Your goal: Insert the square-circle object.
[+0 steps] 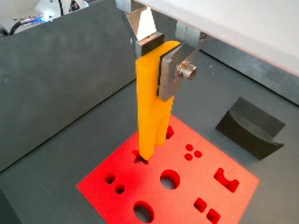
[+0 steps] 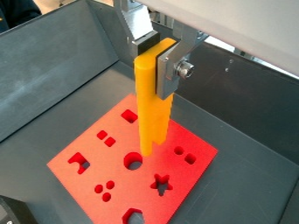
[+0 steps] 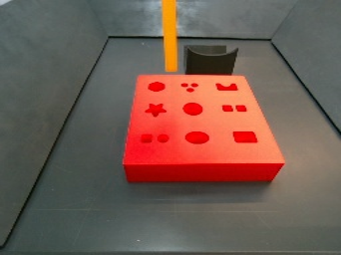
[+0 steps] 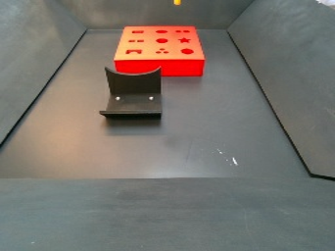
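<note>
My gripper [image 1: 160,57] is shut on the upper end of the square-circle object [image 1: 152,105], a long orange-yellow bar that hangs upright; both wrist views show this grip [image 2: 158,57]. The bar's [image 2: 152,101] lower end, forked into two thin prongs, hangs over the flat red block with shaped holes [image 2: 105,171], apart from it. In a side view the bar [image 3: 170,35] comes down from the top edge, ending above the block's [image 3: 200,129] far edge; the gripper is out of that view. In a side view only the bar's tip [image 4: 177,3] shows above the block [image 4: 160,49].
The dark fixture [image 4: 132,93] stands on the floor beside the red block; it also shows in a wrist view [image 1: 251,127] and in a side view [image 3: 210,58]. Grey walls enclose the dark floor [image 4: 197,137] on all sides.
</note>
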Robot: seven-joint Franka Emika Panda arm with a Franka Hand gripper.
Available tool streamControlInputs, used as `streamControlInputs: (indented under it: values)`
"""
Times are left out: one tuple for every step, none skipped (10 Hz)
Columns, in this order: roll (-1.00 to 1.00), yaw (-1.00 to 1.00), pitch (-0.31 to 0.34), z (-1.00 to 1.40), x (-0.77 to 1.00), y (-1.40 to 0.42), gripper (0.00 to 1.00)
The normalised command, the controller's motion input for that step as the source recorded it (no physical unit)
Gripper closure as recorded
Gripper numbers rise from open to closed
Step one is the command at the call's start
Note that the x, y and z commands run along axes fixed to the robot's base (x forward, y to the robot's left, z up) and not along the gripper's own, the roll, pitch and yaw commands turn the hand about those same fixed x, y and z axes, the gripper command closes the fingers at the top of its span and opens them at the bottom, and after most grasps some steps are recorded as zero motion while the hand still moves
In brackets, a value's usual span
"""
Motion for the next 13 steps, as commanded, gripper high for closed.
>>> streamControlInputs:
  values:
    - [-0.08,-0.33,-0.046,-0.33,0.11,0.0,1.0]
    - [-0.2,-0.88,-0.29,-0.31,-0.09,-0.09,1.0]
    - [-0.18,-0.9,-0.229,-0.33,0.0,-0.02,1.0]
    - [-0.15,-0.94,-0.221,-0.34,-0.06,-0.06,1.0]
    - [-0.1,-1.0,-0.077,-0.22,0.0,-0.03,1.0]
    - [-0.02,-0.93,0.0,-0.04,0.13,-0.05,1.0]
    - [0.01,-0.75,0.0,-0.08,0.29,-0.12,1.0]
    - [0.04,-0.84,0.01,-0.11,0.12,-0.09,1.0]
    - [0.06,-0.95,0.01,-0.15,0.0,-0.05,1.0]
    - [0.07,-1.0,0.019,-0.18,0.0,-0.04,1.0]
    - [0.11,-1.0,0.036,-0.17,-0.06,-0.01,1.0]
    - [0.17,-0.96,0.083,-0.11,-0.12,-0.03,1.0]
    - [0.17,-0.93,0.114,-0.09,-0.13,-0.06,1.0]
